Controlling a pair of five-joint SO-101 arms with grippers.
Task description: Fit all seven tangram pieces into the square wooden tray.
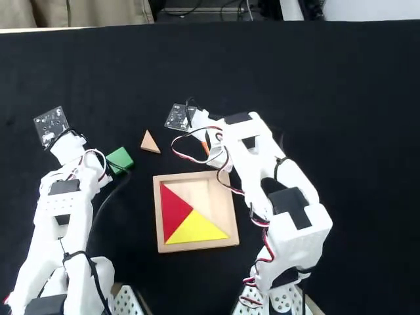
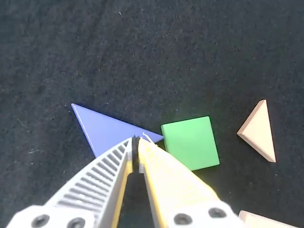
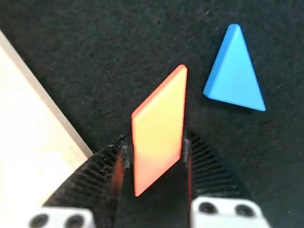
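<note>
Right pincer (image 3: 155,145) closing around orange parallelogram (image 3: 159,118) just off tray (image 3: 45,103) edge; left pincer (image 2: 135,142) closed, empty.

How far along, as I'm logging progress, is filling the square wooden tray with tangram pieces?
Done: the large red triangle and large yellow triangle lie in the square wooden tray. Under way: the right gripper is closing on the orange parallelogram. To go: the light blue triangle, violet-blue triangle, green square and pale wooden triangle lie on the black cloth.
</note>
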